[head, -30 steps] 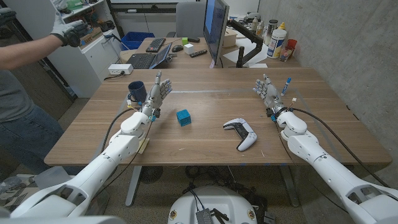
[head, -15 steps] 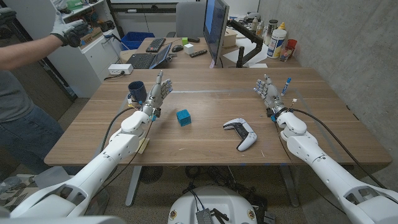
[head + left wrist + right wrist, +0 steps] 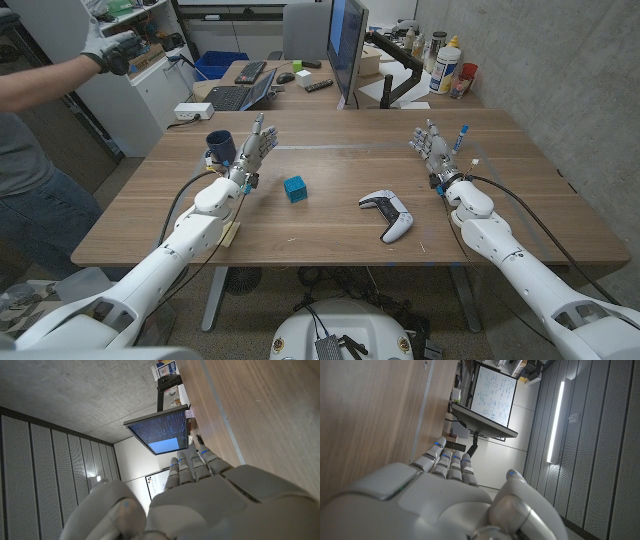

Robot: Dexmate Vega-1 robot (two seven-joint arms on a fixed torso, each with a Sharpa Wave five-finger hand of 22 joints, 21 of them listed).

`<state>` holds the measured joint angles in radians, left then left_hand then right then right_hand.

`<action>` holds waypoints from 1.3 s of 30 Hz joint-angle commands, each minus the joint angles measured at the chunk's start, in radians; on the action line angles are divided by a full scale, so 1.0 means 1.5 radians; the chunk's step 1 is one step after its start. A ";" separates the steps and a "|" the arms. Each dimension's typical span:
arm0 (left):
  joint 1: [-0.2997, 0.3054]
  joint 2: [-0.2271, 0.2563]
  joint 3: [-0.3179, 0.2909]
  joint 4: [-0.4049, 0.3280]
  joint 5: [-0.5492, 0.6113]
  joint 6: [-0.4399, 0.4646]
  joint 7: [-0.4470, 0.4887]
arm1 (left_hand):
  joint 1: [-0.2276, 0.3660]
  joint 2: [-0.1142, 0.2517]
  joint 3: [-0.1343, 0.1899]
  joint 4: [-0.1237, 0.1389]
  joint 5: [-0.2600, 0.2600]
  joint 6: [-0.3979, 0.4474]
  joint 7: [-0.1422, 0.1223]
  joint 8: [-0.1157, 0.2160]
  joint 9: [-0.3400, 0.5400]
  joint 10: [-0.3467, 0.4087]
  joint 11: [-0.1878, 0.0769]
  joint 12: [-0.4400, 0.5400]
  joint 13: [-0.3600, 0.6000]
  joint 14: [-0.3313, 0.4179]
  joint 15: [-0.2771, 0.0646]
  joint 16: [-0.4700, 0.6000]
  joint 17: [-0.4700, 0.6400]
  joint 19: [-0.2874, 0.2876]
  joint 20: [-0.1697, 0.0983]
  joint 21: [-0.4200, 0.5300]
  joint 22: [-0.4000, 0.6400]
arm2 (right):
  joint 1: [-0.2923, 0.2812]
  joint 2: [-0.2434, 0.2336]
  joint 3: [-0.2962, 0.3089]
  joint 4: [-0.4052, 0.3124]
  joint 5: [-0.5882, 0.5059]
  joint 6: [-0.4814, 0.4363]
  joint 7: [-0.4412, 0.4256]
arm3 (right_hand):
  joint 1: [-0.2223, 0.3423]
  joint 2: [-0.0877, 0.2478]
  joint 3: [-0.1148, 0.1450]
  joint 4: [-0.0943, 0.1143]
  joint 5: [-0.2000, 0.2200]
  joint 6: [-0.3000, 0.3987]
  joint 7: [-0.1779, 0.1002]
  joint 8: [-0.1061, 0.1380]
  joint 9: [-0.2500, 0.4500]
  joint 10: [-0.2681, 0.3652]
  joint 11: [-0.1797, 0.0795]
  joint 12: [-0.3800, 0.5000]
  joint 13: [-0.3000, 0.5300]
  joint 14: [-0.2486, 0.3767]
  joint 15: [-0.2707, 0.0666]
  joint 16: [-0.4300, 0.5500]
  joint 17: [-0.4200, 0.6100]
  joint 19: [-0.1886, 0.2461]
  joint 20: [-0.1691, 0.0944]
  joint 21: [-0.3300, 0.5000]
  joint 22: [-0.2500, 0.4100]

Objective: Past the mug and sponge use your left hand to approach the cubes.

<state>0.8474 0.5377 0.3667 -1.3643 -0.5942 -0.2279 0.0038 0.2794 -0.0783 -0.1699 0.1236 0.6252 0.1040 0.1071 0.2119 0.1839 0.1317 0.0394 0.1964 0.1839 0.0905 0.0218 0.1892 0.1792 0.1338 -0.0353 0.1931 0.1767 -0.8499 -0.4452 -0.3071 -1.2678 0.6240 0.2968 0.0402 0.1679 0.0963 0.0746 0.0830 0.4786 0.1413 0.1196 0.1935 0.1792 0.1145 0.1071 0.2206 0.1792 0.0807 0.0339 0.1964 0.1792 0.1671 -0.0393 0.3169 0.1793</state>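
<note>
Left hand (image 3: 252, 148) near blue cube (image 3: 294, 188)

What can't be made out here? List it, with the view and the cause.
- Mug, head view: its near side is hidden behind the left hand.
- Sponge, head view: only a tan piece shows beside the left forearm; too little to identify.
- Cubes, head view: too small to count.
</note>
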 commanded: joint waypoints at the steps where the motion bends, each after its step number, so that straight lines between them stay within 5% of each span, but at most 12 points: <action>1: 0.027 0.015 -0.011 -0.034 0.008 -0.025 0.012 | 0.013 0.000 -0.001 -0.004 0.006 0.007 0.003 0.003 0.003 0.010 -0.004 0.008 0.003 0.009 -0.001 0.005 0.002 0.006 -0.009 0.005 0.002 | -0.001 0.005 0.002 -0.007 -0.008 -0.003 -0.008 | 0.008 0.002 -0.004 0.001 0.004 0.007 0.002 0.002 0.001 0.007 0.002 0.000 0.002 0.004 0.001 0.001 0.004 -0.003 -0.027 -0.003 0.002; 39: 0.104 0.082 -0.052 -0.108 0.007 -0.042 0.021 | 0.048 0.010 0.004 -0.020 0.016 0.022 0.001 0.004 0.004 0.034 -0.005 0.014 0.004 0.032 -0.001 0.009 0.002 0.016 0.011 0.008 0.002 | -0.018 0.014 -0.010 -0.036 -0.023 -0.002 -0.051 | 0.012 0.004 -0.011 -0.005 0.009 0.017 -0.011 0.003 0.002 0.021 0.001 0.001 0.002 0.016 -0.002 0.002 0.004 -0.012 -0.021 -0.016 0.002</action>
<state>0.9785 0.6405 0.3051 -1.5030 -0.5838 -0.2843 0.0266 0.3363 -0.0642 -0.1617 0.0991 0.6406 0.1272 0.1053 0.2118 0.1837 0.1747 0.0321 0.2118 0.1888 0.1262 0.0218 0.1969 0.1790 0.1539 -0.0263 0.2003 0.1769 -0.8669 -0.4286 -0.3188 -1.3086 0.5934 0.2838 -0.0167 0.1732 0.1016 0.0647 0.0731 0.4863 0.1597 0.1119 0.1935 0.1790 0.1358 0.1108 0.2206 0.1790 0.0988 0.0335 0.1964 0.1841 0.1521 -0.0392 0.2957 0.1792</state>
